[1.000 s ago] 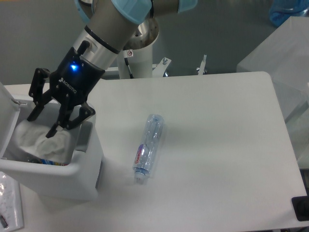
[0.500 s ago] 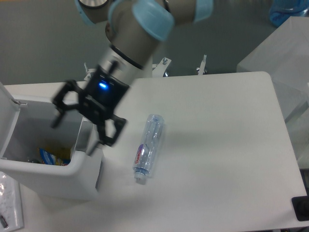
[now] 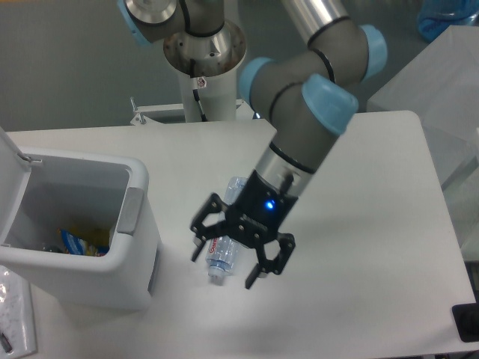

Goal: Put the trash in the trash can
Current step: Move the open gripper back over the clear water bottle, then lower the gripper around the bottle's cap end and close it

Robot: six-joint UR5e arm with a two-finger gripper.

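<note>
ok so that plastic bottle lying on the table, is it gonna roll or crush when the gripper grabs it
The bottle lies on its side, so a nudge would probably roll it. It looks clear and empty, likely light and thin-walled, so it may dent under a squeeze. The open gripper is still well above it.

White table (image 3: pixel 359 224) with rounded corners fills most of view, matte top, soft even light, faint shadows. Behind table's far edge: plain grey wall or floor (image 3: pixel 67 67), cannot tell which. Right of table: pale translucent sheeting (image 3: pixel 441 97) over boxy shape, blue fabric (image 3: pixel 441 16) above it. Small black object (image 3: pixel 465 321) just off table's near right corner.
</note>
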